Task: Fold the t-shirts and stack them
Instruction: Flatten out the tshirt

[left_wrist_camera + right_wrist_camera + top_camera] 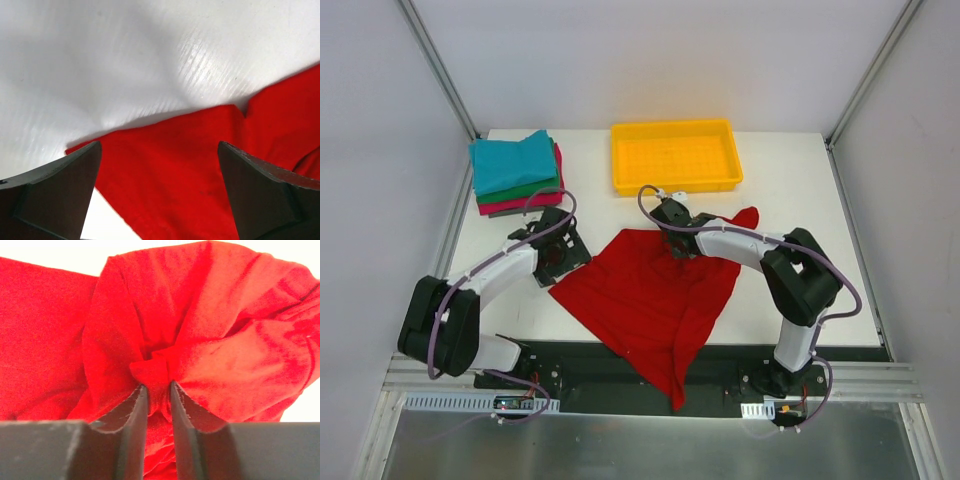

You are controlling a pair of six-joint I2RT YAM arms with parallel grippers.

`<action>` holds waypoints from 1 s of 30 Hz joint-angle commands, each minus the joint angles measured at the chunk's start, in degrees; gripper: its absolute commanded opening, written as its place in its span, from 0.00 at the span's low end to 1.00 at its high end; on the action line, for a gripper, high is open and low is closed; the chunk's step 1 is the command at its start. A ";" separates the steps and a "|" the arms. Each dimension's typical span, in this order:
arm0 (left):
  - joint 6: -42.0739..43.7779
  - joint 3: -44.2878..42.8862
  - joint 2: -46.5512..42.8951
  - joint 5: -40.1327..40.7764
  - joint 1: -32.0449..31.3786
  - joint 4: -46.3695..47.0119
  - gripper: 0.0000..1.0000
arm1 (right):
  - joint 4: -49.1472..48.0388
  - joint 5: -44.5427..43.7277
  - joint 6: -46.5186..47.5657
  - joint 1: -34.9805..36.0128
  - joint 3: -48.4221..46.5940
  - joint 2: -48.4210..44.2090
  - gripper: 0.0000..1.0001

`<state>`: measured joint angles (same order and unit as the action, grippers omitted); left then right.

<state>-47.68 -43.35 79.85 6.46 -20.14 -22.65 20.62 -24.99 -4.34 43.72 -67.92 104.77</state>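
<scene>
A large bright red t-shirt (645, 300) lies unfolded and rumpled mid-table (810, 190), puckered into a bunch near its far side, one end drooping over the near edge. At the far left corner, four folded shirts are stacked: teal t-shirt (512, 160) on top, green t-shirt (535, 187) beneath, pink-red t-shirt (515, 207) next, grey t-shirt lowest.

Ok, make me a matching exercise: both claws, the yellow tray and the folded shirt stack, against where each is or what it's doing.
1 left claw
2 right claw
3 yellow tray
4 folded shirt stack

A pinching a fold of the red t-shirt
B far left corner of the table
C open over the shirt's edge
D far edge, right of the stack

Pairs: 1-C, 2-A, 3-D, 4-B
</scene>
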 commanded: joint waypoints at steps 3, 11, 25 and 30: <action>-2.42 3.88 -12.43 7.95 1.24 -9.86 0.99 | 2.58 -8.05 -1.81 0.22 -1.43 -2.37 0.12; -6.20 11.62 -18.51 6.73 6.69 -13.56 0.90 | 0.21 -8.58 -0.76 -0.04 3.58 -12.91 0.04; -2.85 13.12 -7.80 -4.79 6.96 -0.37 0.45 | 0.03 -2.52 -4.36 -3.03 11.84 -26.19 0.02; -1.98 10.58 -0.33 -5.14 6.87 1.12 0.23 | -0.23 -2.34 -4.54 -3.30 13.87 -29.18 0.02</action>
<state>-50.87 -33.69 72.73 2.90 -13.41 -22.20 20.93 -27.75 -7.53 40.60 -54.98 79.26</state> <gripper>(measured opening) 0.324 0.052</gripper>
